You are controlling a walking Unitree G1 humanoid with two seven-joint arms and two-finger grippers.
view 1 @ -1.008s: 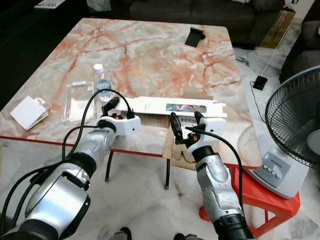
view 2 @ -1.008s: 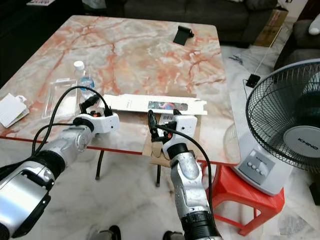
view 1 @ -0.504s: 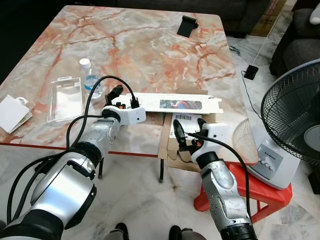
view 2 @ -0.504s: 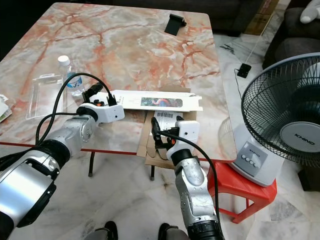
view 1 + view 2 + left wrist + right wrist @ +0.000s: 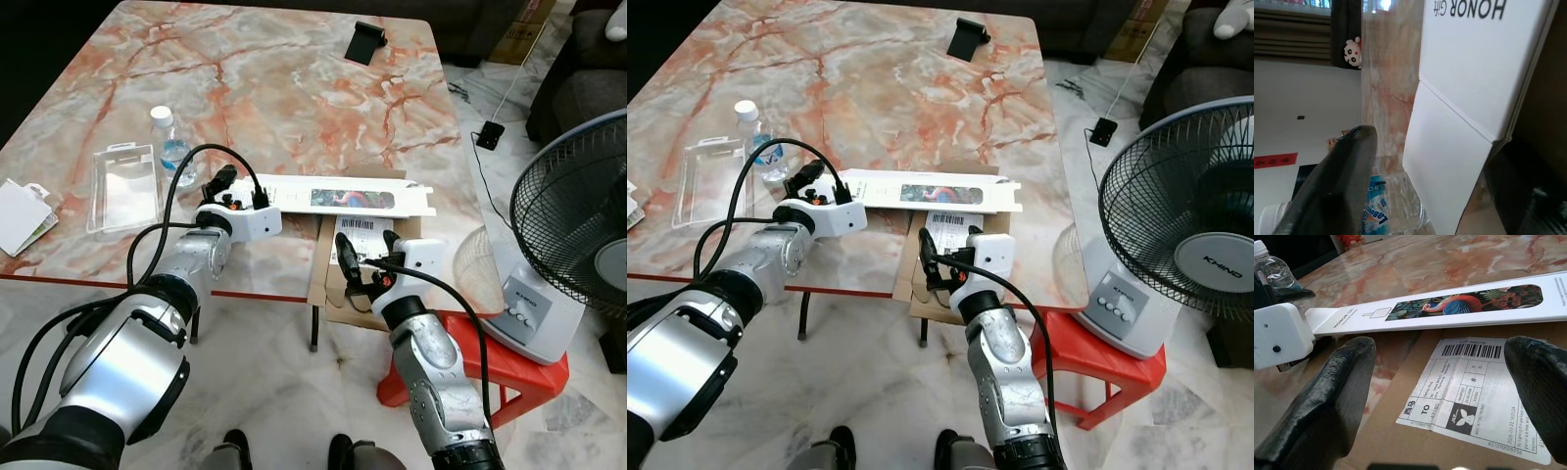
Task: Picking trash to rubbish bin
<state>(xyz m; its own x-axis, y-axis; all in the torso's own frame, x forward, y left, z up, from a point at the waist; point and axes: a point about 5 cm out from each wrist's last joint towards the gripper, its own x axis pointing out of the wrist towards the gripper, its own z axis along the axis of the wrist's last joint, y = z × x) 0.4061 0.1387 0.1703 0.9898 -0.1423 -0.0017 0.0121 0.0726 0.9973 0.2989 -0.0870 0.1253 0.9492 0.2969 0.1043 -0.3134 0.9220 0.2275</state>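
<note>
Marble table: "HONOR Gift" box, "Laboos" bottle.

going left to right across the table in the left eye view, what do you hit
white paper packet → clear plastic tray → water bottle → left gripper at the long white box's end → long white box → right gripper over the flattened cardboard → standing fan off the table
</note>
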